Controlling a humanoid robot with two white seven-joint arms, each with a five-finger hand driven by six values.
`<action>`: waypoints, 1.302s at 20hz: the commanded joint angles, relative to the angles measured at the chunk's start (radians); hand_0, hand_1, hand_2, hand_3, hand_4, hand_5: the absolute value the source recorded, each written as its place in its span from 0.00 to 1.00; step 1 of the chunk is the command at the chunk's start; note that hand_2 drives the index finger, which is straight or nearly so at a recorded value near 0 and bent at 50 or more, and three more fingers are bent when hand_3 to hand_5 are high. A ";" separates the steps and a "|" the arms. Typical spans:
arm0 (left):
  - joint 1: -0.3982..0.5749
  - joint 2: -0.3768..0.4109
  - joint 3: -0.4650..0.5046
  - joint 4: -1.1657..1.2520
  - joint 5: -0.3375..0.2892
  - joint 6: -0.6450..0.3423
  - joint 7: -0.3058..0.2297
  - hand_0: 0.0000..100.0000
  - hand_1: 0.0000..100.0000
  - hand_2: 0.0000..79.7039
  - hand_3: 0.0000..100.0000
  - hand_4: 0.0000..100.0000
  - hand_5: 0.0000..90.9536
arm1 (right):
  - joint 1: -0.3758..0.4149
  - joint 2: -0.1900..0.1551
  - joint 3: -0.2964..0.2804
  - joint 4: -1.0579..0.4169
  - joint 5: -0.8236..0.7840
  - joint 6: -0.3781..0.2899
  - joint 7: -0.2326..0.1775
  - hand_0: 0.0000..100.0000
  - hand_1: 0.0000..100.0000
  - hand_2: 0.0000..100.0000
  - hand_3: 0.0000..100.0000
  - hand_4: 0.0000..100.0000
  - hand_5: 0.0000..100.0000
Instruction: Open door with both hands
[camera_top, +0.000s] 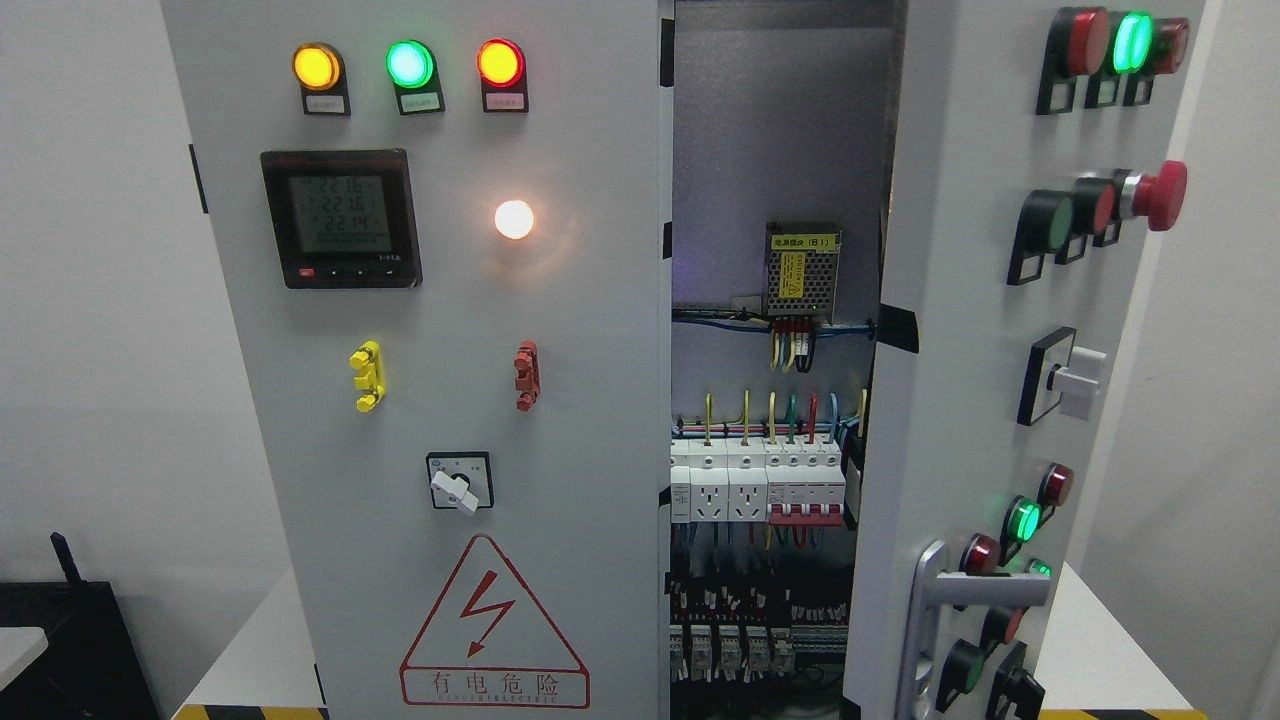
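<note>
Right in front of the camera stands the tall grey sheet-metal electrical cabinet (560, 150), its long axis straight up and down. The left-hand grey painted door (440, 400) sits flat and square to the view, smooth matte steel. The right-hand grey door (960, 300) is swung outward, its face angled toward the picture's right, edge-on near the middle. On it, low down, a silver metal lever handle (985, 590) juts sideways from an upright bar. Between the doors, a gap shows white plastic circuit breakers (760, 485) and a perforated metal power supply box (802, 270). Round amber, green and red indicator lamps (410, 64) glow across the top of the shut door; below, a black square digital meter (340, 218) and a red triangular hazard sign (494, 625). Neither robot hand is in sight, so their fingers cannot be told.
</note>
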 joint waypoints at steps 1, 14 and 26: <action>0.000 0.000 0.011 0.000 0.028 -0.005 0.000 0.00 0.00 0.00 0.00 0.00 0.00 | 0.000 0.000 0.000 -0.028 0.000 0.000 0.000 0.38 0.00 0.00 0.00 0.00 0.00; 0.000 0.000 0.009 0.000 0.028 -0.005 0.000 0.00 0.00 0.00 0.00 0.00 0.00 | 0.000 0.000 0.000 -0.028 0.000 0.000 0.000 0.38 0.00 0.00 0.00 0.00 0.00; 0.061 0.008 -0.030 -0.079 0.018 -0.006 0.000 0.00 0.00 0.00 0.00 0.00 0.00 | 0.000 0.000 0.000 -0.028 0.000 0.000 0.000 0.38 0.00 0.00 0.00 0.00 0.00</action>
